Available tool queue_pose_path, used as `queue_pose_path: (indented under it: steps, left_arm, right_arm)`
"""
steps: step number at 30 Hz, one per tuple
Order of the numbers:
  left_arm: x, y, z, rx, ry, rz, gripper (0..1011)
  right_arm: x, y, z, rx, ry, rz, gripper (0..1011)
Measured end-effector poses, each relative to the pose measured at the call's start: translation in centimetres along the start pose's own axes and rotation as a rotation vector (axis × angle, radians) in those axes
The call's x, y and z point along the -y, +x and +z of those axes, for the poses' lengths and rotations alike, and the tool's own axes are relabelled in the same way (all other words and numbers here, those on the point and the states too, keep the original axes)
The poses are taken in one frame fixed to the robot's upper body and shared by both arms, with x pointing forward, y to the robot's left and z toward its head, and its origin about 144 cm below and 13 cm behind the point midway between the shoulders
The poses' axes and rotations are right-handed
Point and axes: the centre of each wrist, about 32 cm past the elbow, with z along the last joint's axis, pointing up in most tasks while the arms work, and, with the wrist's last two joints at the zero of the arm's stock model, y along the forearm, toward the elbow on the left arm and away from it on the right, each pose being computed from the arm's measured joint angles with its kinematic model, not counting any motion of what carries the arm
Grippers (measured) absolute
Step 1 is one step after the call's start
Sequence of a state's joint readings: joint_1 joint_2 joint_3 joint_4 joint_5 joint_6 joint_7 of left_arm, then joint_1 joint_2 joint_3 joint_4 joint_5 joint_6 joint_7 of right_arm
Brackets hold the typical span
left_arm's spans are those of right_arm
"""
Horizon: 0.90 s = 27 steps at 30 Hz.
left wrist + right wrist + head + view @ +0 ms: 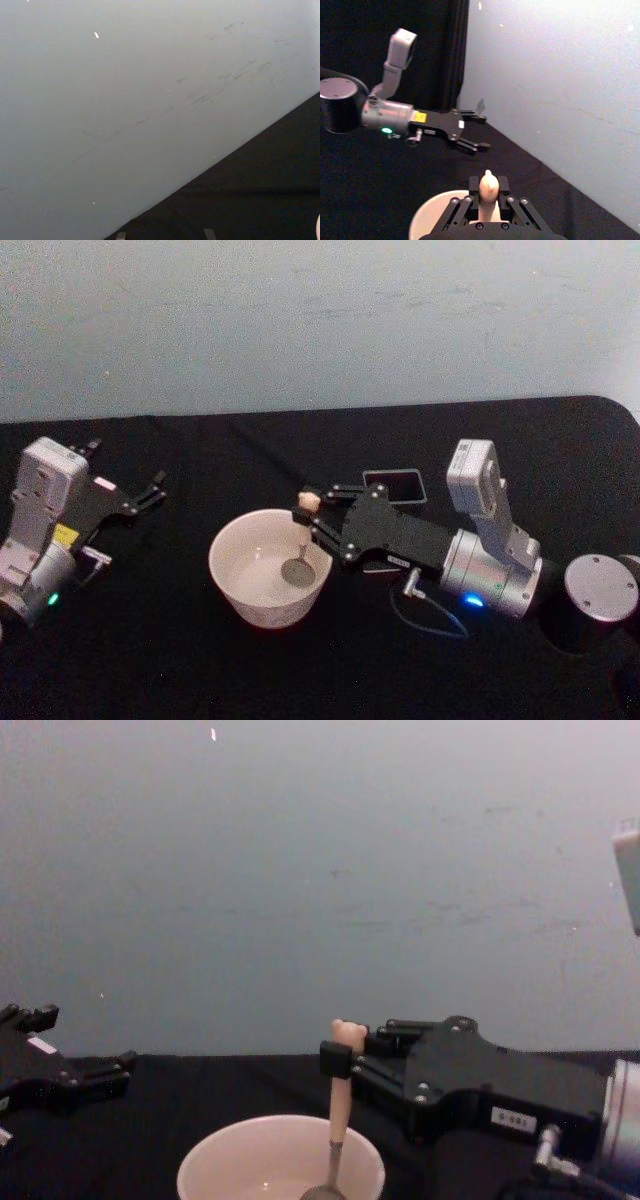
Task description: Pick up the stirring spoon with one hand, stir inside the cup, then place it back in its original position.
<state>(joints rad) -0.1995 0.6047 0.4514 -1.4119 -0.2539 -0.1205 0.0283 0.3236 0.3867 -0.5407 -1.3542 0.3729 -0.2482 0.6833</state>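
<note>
Light level: dim and diffuse in all views. The wall (320, 320) is lit evenly in the head view and is washed out toward one corner in the right wrist view. The black desk (200, 670) is recorded as near-featureless, and shadows are lost on it. The cup (250, 585) is registered as the brightest object, its outer wall shaded toward the base. A dull glint is noted on the stirring spoon (298, 568). A blue light (472, 600) and a green light (52, 598) are seen glowing on the arms.
</note>
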Motion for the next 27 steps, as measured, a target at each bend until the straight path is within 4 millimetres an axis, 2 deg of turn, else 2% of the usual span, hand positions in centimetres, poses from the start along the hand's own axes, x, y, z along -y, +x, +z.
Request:
queue_pose_path:
  steps: [12, 27]
  left_arm:
    - [0.0, 0.0, 0.0, 0.0, 0.0, 0.0, 1001]
    - [0.0, 0.0, 0.0, 0.0, 0.0, 0.0, 1001]
  right_arm:
    - [-0.8, -1.4, 0.3, -0.021, 0.015, 0.059, 213]
    - [-3.8, -0.6, 0.1, -0.017, 0.021, 0.062, 213]
